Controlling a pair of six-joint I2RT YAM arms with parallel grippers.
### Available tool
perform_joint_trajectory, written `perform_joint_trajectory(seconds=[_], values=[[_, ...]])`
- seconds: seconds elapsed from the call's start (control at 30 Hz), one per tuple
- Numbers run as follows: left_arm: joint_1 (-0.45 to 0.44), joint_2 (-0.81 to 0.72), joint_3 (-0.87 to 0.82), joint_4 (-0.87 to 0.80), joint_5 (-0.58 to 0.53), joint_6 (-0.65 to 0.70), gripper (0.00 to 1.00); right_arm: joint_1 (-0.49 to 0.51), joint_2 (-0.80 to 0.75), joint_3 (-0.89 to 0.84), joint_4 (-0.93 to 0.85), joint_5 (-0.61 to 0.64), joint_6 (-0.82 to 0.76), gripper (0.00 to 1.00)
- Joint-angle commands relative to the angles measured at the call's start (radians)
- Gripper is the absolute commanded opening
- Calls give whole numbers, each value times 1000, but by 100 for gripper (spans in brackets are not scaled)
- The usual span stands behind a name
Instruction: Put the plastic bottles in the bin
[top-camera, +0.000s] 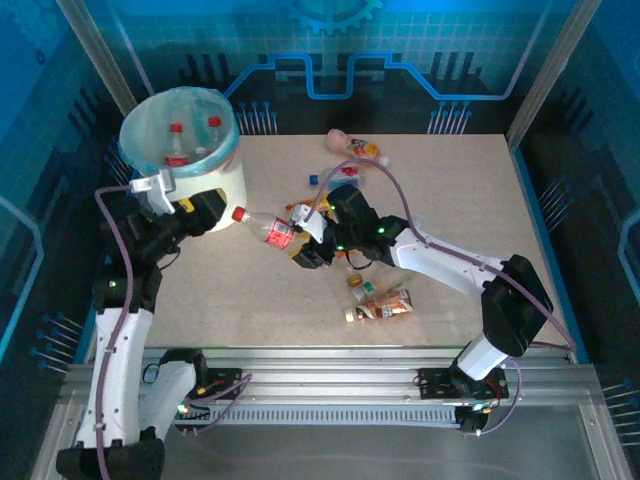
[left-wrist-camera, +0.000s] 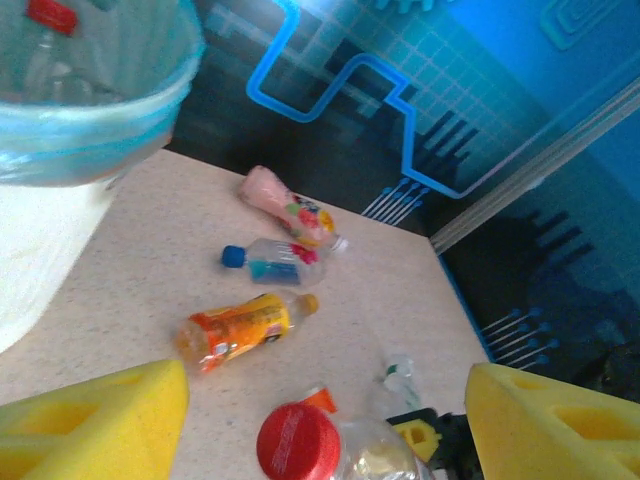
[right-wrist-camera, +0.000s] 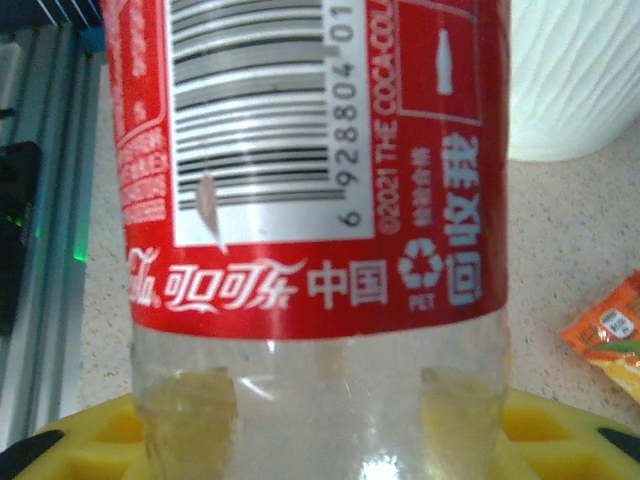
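Just right of the bin (top-camera: 222, 190), above the table (top-camera: 470, 200): a red-labelled cola bottle (top-camera: 272, 231), lying near level, clamped at its clear lower body by the right gripper (top-camera: 303, 243), red cap pointed at the left gripper (top-camera: 200, 210). In the left wrist view, yellow pads (left-wrist-camera: 95, 415) spread wide, gripping nothing, with that cap low between them; touching or just short, hard to tell from this angle. Looks like a hand-over midway: held out, not yet taken. Next, by judgement: closing the left pads on the neck, letting go on the right before they have fully closed, then lifting over the blue-lined rim to drop among the bottles (top-camera: 177, 150) already inside. Left on the table: a pink one (top-camera: 337, 138), an orange one (left-wrist-camera: 240, 332), a blue-capped one (left-wrist-camera: 272, 262), two brownish ones (top-camera: 380, 304) near the right forearm. Pale speckled board, flat and matte; blue printed panels and metal posts all around.
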Motion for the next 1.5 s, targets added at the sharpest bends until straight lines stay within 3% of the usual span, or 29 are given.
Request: perform_joint_trajectory(seconds=[0.0,0.13,0.4,0.47,0.67,0.87,0.97,1.13,1.33,1.47], values=[[-9,21,36,104,118,-96,73,-5,-43,-6,76,-52,41,51],[-33,53,32,120,172,-131,73,-13,-64,-21,123,-73,105,51],[-175,125,106,-56,166,-3,71,-13,-71,-2,130,-120,142,52],[-191,140,122,-78,160,7,66,-13,-76,-4,133,-125,146,52],[-192,141,126,-66,100,-9,40,-11,-88,-8,113,-101,148,52],[-194,149,119,-66,114,-20,38,-11,-102,-20,120,-103,155,52],[-194,146,119,-69,111,-17,25,-11,-100,-19,118,-98,155,53],[-194,127,145,-86,27,-15,0,-7,-125,-36,137,2,183,67],[-193,114,218,-82,-121,-22,0,0,-174,-59,161,64,195,99],[-191,124,285,-63,-228,-21,0,11,-212,-66,156,98,175,100]])
